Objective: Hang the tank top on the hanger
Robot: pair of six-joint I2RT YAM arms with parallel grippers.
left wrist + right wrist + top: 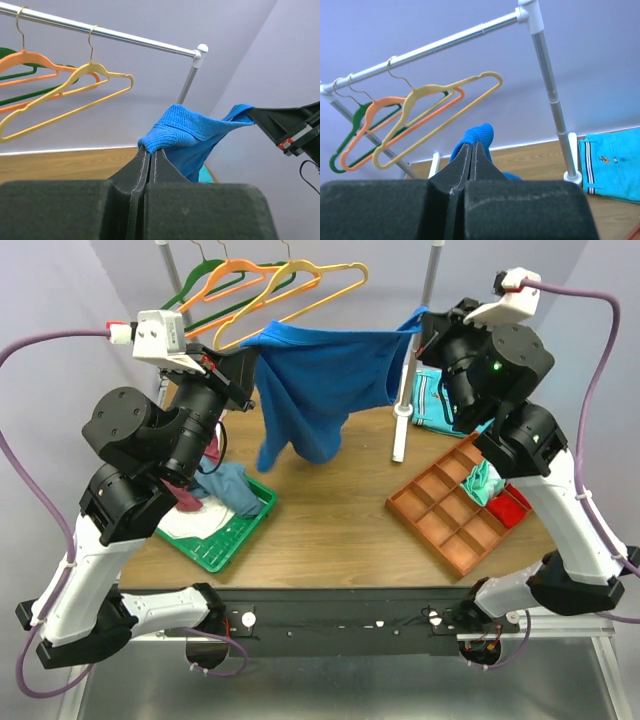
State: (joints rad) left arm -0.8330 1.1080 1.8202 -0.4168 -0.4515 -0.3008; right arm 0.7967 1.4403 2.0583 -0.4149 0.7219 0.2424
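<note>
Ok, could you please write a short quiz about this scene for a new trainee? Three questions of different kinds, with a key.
1. True or false: the tank top already hangs on the yellow hanger.
2. Which one hangs nearest to the right post of the rail? A: orange hanger. B: yellow hanger. C: green hanger.
3. Fill in: the left jaws and the right jaws are both shut on the ____.

Key
1. False. It is stretched between the two arms, in front of the hangers.
2. B.
3. tank top.
</note>
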